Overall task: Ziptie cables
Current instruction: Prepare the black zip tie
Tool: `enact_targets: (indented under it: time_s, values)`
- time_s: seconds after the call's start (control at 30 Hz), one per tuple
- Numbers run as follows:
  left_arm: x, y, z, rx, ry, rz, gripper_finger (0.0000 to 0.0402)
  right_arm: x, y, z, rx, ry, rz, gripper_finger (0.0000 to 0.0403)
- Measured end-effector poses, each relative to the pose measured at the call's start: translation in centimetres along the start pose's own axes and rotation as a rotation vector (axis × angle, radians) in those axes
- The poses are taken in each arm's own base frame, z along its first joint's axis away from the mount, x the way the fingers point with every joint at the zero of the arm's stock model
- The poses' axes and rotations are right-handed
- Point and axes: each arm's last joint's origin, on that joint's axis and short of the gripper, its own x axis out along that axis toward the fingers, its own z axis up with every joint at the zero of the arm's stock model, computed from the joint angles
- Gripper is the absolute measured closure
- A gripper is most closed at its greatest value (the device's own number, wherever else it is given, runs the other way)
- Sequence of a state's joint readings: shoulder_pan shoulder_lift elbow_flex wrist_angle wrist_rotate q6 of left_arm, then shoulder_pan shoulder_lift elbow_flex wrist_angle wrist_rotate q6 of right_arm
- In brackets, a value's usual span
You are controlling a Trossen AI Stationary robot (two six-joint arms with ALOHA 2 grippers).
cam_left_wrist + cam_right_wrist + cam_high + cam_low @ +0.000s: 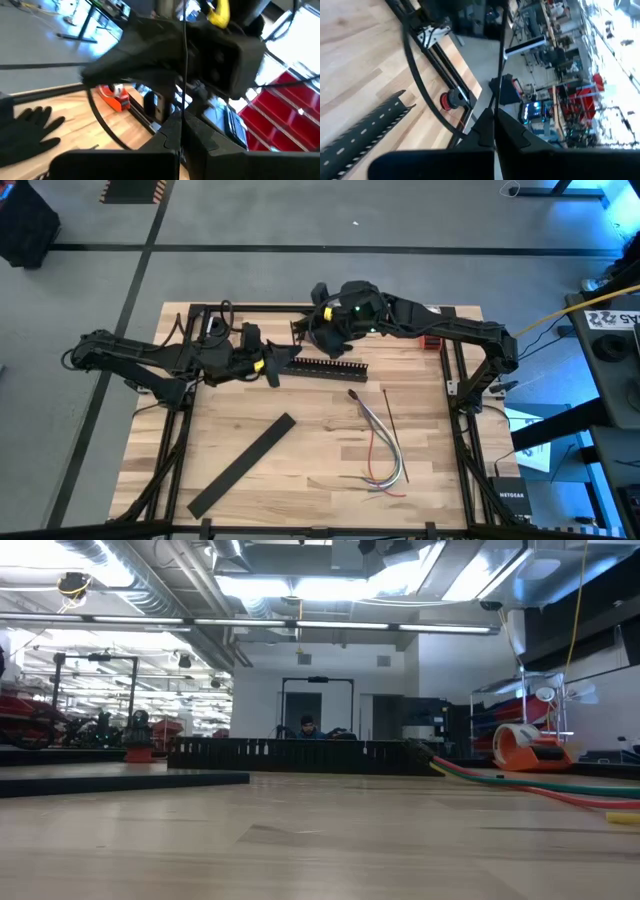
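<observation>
The cables [385,442], thin grey, white and red wires, lie loose on the table at the right, and show in the low view [540,785]. The ziptie [390,415], a thin straight dark strip, lies beside them. No gripper touches either. Above the table's far part my left gripper [273,368] and my right gripper [312,332] face each other, both shut. A second thin black strip [184,60] runs between them, with a slack curved stretch [417,75] to one side. Neither gripper shows in the low view. My left gripper [181,145] pinches the thin black strip [182,125] between its two shut fingers. The strip leaves the fingertips straight ahead toward the right gripper, and it is clear of the table. Which part of the strip is pinched does not show. My right gripper [494,125] pinches the thin black strip [495,102] between its two shut fingers. The strip runs straight on from the fingertips toward the left arm, in the air above the table. A curved stretch [445,125] comes back near the fingers.
A black comb-slotted bar [325,366] lies under the grippers, and a flat black strip [240,465] lies slantwise at the near left. A black glove [30,125], an orange tape dispenser [114,97] and a red spool [451,99] sit near the table's edges.
</observation>
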State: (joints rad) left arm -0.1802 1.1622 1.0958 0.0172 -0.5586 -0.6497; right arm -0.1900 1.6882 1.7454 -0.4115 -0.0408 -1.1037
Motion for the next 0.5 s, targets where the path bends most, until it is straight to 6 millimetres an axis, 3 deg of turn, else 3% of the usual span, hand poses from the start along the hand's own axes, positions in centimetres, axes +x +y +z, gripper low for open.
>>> enact_targets:
  time_s: [0.23, 0.5]
  values:
    - [-0.2, -0.6, -0.6, 0.054, 0.036, -0.043, 0.04, -0.2, -1.1, -1.1, 0.207, -0.021, -0.048, 0.0402]
    - [0.5, -0.5, -1.3, 0.047, 0.059, -0.033, 0.04, -0.2, -0.7, 0.1, 0.179, -0.045, -0.046, 0.0402]
